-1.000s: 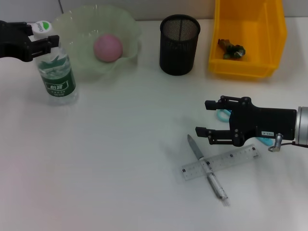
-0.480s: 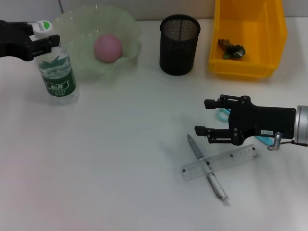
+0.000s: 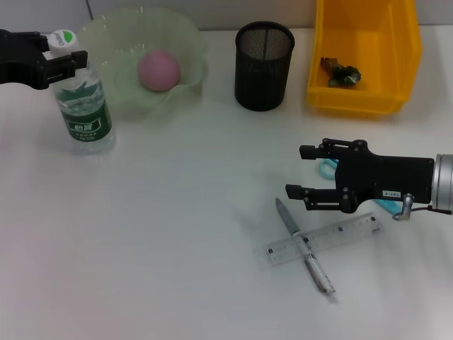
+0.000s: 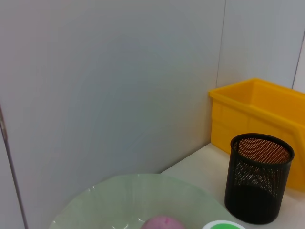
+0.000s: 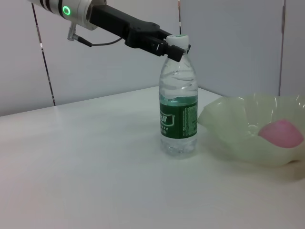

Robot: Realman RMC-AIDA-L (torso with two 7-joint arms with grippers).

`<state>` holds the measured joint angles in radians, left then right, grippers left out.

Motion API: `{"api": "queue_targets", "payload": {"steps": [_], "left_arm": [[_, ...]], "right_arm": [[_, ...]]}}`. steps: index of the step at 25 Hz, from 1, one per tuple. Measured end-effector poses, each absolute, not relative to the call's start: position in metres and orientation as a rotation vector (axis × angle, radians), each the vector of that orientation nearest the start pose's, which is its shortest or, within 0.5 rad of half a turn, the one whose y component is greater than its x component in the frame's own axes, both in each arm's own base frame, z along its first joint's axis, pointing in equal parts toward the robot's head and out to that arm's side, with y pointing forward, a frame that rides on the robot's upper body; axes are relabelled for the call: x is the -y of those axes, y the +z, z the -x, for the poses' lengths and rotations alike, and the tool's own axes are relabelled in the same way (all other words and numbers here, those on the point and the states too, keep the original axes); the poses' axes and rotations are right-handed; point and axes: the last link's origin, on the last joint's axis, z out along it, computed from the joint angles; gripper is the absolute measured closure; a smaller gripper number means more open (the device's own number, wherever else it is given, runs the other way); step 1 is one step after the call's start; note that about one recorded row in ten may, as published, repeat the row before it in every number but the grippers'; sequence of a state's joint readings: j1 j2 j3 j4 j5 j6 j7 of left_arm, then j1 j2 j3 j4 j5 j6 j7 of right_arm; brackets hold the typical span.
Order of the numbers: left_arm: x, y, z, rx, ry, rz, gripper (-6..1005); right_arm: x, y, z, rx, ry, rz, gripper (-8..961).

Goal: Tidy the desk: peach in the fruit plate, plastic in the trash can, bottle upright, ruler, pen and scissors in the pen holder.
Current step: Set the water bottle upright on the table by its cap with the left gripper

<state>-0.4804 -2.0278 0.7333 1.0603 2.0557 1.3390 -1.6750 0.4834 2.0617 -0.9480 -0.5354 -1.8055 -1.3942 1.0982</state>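
The left gripper (image 3: 65,62) has its fingers clenched on the neck of the upright water bottle (image 3: 83,106), beside the fruit plate (image 3: 185,39) holding the peach (image 3: 158,69). The right gripper (image 3: 296,172) hovers with fingers spread above the bench (image 3: 156,234), over teal scissors (image 3: 327,168), near the crossed ruler (image 3: 322,240) and pen (image 3: 304,246).

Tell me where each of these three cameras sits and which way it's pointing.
Head view: on the robot's head, looking down at the desk; shows the left tool at the bottle neck and the right tool, open, above the scissors.
Left wrist view: on the left arm, facing the back wall, pen holder and trash can; no fingers show.
Right wrist view: on the right arm, facing across the desk at the bottle and left tool.
All share the fruit plate with the peach.
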Motion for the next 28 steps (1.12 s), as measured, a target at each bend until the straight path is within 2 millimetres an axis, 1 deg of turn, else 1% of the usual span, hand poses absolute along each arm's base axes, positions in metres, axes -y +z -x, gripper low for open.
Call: {"api": "queue_targets", "payload": {"steps": [28], "left_arm": [[-0.3762, 0.096, 0.2671, 0.603, -0.386, 2.386, 557]], "right_arm": [[-0.3189, -0.0352, -0.2749, -0.372, 0.598, 2.751, 204]]}}
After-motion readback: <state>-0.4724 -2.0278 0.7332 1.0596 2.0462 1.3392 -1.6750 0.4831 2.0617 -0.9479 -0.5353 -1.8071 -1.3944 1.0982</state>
